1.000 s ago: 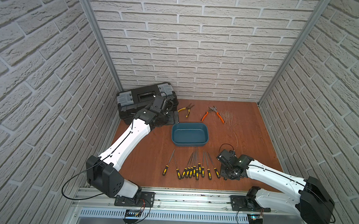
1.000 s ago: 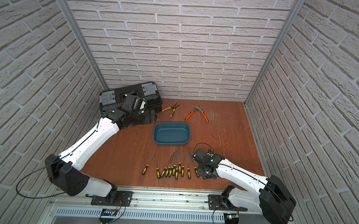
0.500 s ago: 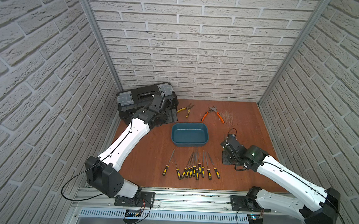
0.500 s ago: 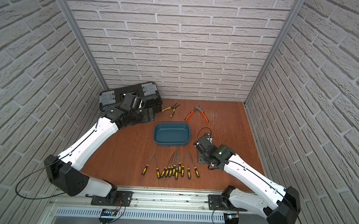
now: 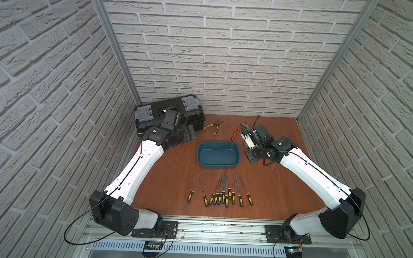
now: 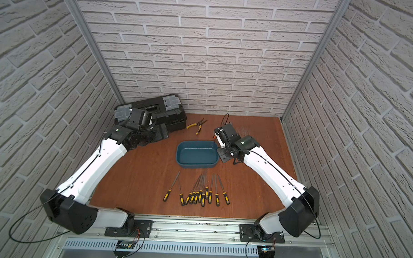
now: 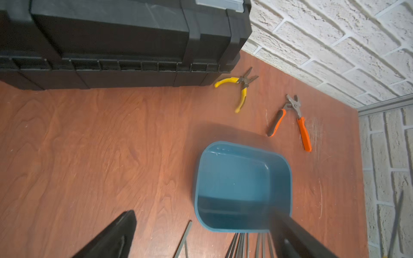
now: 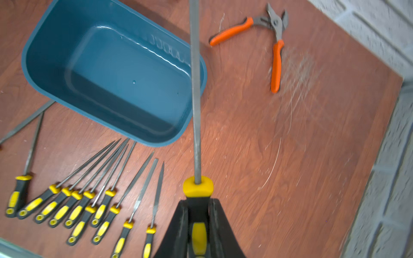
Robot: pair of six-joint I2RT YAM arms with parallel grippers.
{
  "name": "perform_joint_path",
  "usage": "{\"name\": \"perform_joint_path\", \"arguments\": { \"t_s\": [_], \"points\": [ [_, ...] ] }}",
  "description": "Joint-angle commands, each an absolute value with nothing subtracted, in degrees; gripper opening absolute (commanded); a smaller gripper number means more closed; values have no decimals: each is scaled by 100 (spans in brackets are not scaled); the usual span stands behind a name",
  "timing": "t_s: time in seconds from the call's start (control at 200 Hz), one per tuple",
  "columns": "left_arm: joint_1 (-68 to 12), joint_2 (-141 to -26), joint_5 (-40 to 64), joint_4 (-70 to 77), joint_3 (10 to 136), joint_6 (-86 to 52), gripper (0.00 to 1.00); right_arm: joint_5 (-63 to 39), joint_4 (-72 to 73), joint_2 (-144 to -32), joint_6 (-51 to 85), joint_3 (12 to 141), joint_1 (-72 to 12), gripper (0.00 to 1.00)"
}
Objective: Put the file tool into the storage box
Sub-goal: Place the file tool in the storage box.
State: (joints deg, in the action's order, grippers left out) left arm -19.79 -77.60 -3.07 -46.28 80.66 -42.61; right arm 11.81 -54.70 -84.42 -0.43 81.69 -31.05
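Since a second ago: the right arm has swung from the row of files [image 5: 222,194] at lower centre up to mid-right of frame, just beside the storage box [image 5: 217,167] at centre. Left arm has shifted a little left and back toward its base, still upper left by the black toolbox [image 5: 170,109].

Right gripper [image 8: 198,206] is clamped on one file [image 8: 194,89], pinching the black-and-yellow handle just behind the yellow collar. The steel shaft sticks straight out ahead. File is off the table. In the right wrist view its shaft crosses one end of the box's rim, with the handle outside the box. Box empty.

Left gripper [image 7: 203,211] spread wide, holding nothing (idle, by the look of it).

Handling, as judged: light, rigid, no flex. The rubbery handle is the place to take hold, since the bare shaft is thin and would likely twist between flat pads. The long shaft acts as a lever, so a knock on the rim could pivot it in the grip. Box looks barely longer than the file: lay it lengthwise.
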Motion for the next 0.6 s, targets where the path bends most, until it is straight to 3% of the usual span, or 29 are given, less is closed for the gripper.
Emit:
{"name": "perform_joint_path", "arguments": {
  "t_s": [0.0,0.275,0.595],
  "points": [
    [-1910,-7560,-411,-4813,7922,-4226,98,854,-5301,-8780,-1160,8566,-3050,2],
    [-1856,-7249,-593,-5131,7664,-4184,98,641,-5487,-9847,-2282,9471,-3037,2],
    [-1848,-6899,-684,-5040,7157,-4643,98,555,-4958,-10143,-3160,9215,-3103,2]
  ]
}}
